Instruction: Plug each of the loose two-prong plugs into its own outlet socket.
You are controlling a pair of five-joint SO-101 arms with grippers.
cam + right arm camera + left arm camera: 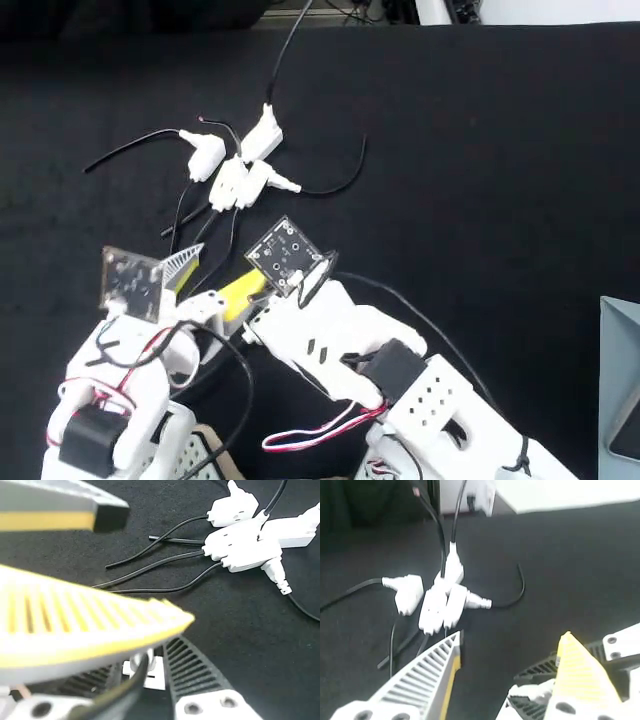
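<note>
Plugs (228,185) crowd against the outlet block (262,135); which are seated, cannot tell.

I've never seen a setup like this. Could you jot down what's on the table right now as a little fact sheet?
Surface: black table
Items: white plugs and sockets bunched together and touching, with black cables trailing off
Plugged in: cannot tell which pieces are joined
Left: left gripper open, holding nothing, just short of the bunch
Right: right arm close beside the left one, pointed toward the same bunch
</note>
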